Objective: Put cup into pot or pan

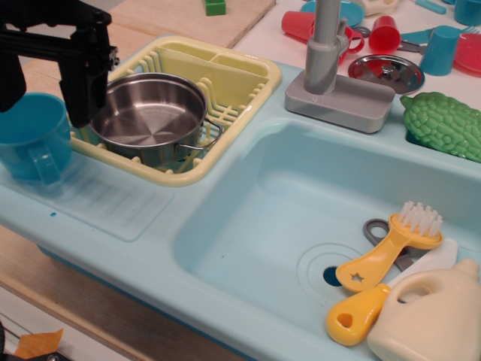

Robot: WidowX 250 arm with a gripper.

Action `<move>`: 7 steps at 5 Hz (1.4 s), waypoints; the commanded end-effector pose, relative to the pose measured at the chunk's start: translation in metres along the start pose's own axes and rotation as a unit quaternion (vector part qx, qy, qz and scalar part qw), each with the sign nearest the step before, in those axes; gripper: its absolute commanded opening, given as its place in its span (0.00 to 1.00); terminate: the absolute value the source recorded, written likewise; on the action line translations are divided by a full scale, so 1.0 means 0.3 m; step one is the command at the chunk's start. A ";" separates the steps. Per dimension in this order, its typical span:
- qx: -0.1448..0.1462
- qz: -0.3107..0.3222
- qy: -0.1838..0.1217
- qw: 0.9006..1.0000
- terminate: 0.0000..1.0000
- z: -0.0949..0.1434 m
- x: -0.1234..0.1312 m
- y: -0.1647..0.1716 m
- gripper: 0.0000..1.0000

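Observation:
The large bright blue cup stands upright on the ribbed drainboard at the far left, handle toward the front. The shiny steel pot sits empty in the yellow dish rack, just right of the cup. My black gripper hangs over the cup's rim with its jaws apart. One finger is between cup and pot; the other is at the cup's far left edge. I cannot tell whether the fingers touch the cup.
The light blue sink basin holds a yellow brush, a yellow-handled tool and a cream bottle. A grey faucet, steel lid, red cups, a teal cup and a green bumpy vegetable lie behind.

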State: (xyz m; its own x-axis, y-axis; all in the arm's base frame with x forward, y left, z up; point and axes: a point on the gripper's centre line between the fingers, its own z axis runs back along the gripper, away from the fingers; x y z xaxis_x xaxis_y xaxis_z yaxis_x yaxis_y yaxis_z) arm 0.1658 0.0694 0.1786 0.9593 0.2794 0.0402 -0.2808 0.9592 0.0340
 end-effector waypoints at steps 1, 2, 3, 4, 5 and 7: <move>0.000 0.000 0.000 1.000 0.00 0.000 0.000 0.000 1.00; -0.008 0.003 0.000 1.000 0.00 -0.020 0.009 0.002 1.00; -0.022 0.005 0.002 1.000 0.00 -0.051 0.017 0.010 1.00; -0.032 -0.001 0.022 0.999 0.00 -0.089 0.038 0.003 1.00; -0.045 0.011 0.029 0.999 0.00 -0.131 0.040 0.000 1.00; -0.044 0.017 0.026 0.999 0.00 -0.130 0.036 -0.001 0.00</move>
State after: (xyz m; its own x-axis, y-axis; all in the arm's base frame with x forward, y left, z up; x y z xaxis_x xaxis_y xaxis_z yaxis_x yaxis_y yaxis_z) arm 0.1753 0.0722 0.1389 0.9508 0.3092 -0.0206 -0.3098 0.9496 -0.0474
